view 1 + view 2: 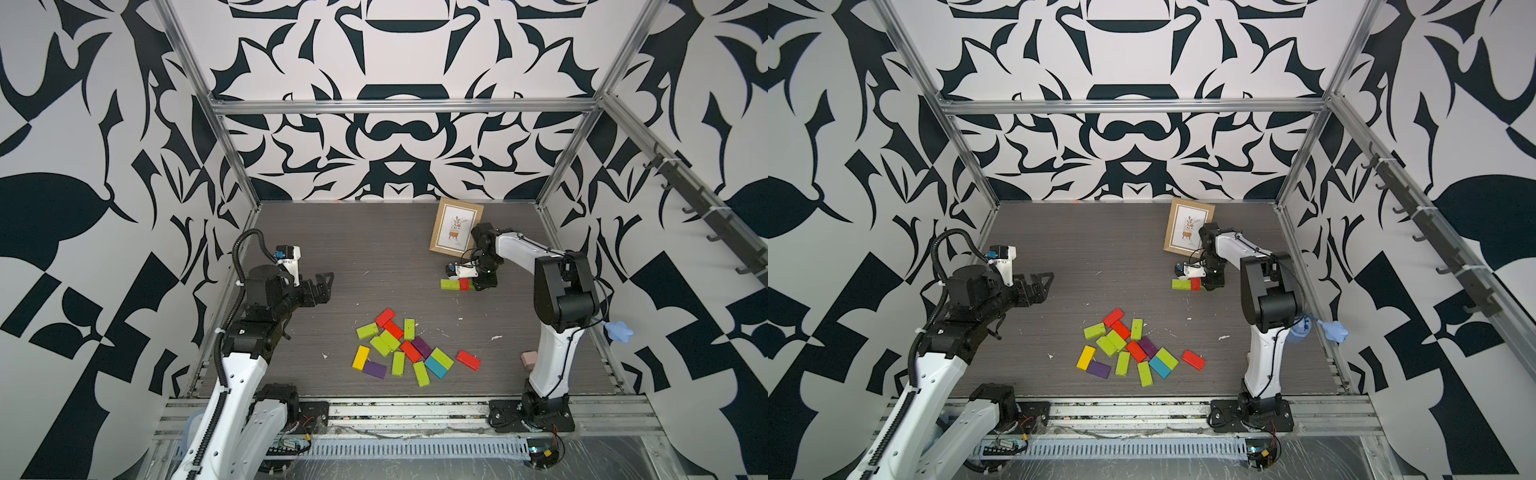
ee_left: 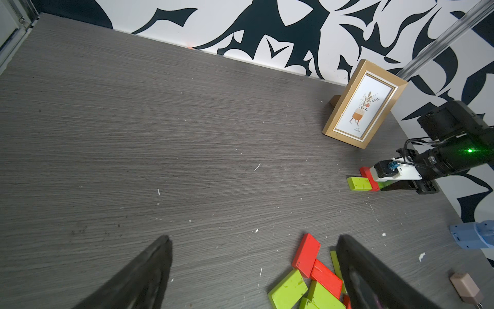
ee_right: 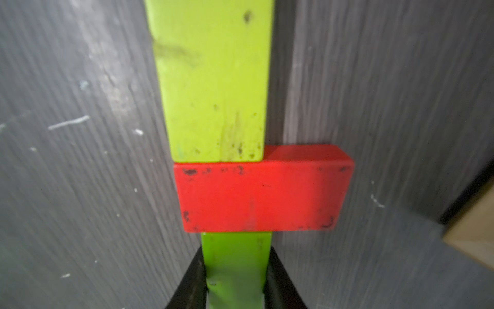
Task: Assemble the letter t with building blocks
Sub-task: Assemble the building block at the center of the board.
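Several loose building blocks (image 1: 399,349) (image 1: 1129,349) in lime green, red, purple, yellow and teal lie in a heap at the table's front centre. At the far right, my right gripper (image 1: 473,284) (image 3: 236,251) is shut on a lime green block (image 3: 235,267) lying on the table. That block butts against a red block (image 3: 263,192) (image 1: 464,284) set crosswise. A second lime green block (image 3: 213,80) (image 1: 449,284) continues the line beyond it. My left gripper (image 1: 322,286) (image 2: 254,238) hovers open and empty at the left, short of the heap.
A gold picture frame (image 1: 455,226) (image 2: 366,104) stands just behind the right gripper. A pale pink plug adapter (image 1: 528,360) (image 2: 465,287) lies by the right arm's base. A blue object (image 1: 619,331) hangs at the right table edge. Patterned walls enclose three sides.
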`<state>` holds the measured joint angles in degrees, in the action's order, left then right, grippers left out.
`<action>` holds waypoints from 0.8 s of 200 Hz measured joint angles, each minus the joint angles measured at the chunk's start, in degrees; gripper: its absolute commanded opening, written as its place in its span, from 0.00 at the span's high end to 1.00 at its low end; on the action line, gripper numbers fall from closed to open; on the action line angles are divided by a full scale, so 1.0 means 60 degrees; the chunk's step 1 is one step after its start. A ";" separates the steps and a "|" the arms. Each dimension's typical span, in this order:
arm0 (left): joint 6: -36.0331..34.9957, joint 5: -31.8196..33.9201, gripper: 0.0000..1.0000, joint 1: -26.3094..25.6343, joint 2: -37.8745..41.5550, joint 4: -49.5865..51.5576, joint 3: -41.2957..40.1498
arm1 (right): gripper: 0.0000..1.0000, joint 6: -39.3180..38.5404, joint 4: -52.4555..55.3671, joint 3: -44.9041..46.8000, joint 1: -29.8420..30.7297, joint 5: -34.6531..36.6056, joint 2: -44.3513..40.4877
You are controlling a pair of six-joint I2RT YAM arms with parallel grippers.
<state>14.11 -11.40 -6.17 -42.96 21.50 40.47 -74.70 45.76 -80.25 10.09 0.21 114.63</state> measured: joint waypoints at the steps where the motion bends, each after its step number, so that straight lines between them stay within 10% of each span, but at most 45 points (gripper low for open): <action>1: 0.0000 0.0000 0.00 0.0000 0.0000 0.0000 0.0000 | 0.96 0.0000 0.0000 0.0004 0.0004 0.0000 -0.0004; 160: 0.0004 -0.0033 0.00 0.0000 0.0091 0.0000 -0.0106 | 0.95 0.0029 -0.0437 0.0601 0.0022 -0.0080 -0.0412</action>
<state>14.13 -11.60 -6.17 -42.41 21.50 39.83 -74.52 43.13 -76.64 10.22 -0.27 112.16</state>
